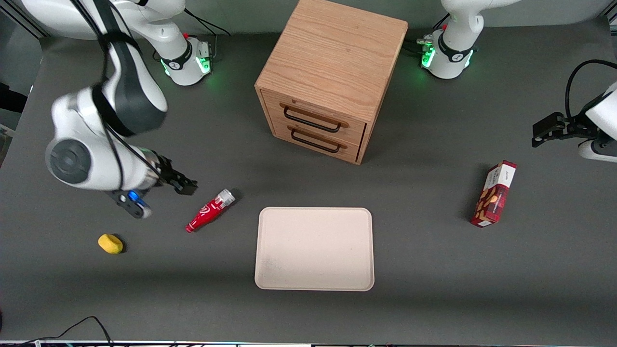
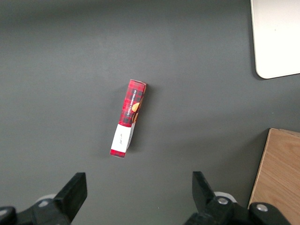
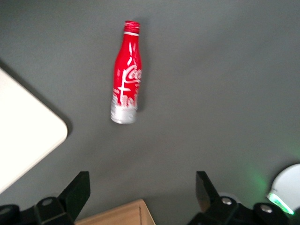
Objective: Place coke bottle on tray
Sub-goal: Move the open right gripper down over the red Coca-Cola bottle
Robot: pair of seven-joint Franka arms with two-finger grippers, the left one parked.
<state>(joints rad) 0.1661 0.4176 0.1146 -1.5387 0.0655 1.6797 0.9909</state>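
The bottle (image 1: 210, 210) (image 3: 126, 73) lies on its side on the tabletop (image 1: 434, 270), just beside the tray (image 1: 315, 248) (image 3: 23, 133) toward the working arm's end, not touching it. The gripper (image 1: 161, 190) (image 3: 143, 192) hovers near the bottle, closer to that end edge, fingers (image 3: 77, 190) spread wide and holding nothing. A cabinet (image 1: 328, 77) stands farther from the camera than the tray.

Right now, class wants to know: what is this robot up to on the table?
The working arm's gripper hangs open above the table close to the coke bottle, holding nothing. The bottle lies on its side on the dark table, beside the tray but apart from it. The tray has nothing on it. A wooden drawer cabinet stands farther from the front camera than the tray. So the bottle is not yet picked up.
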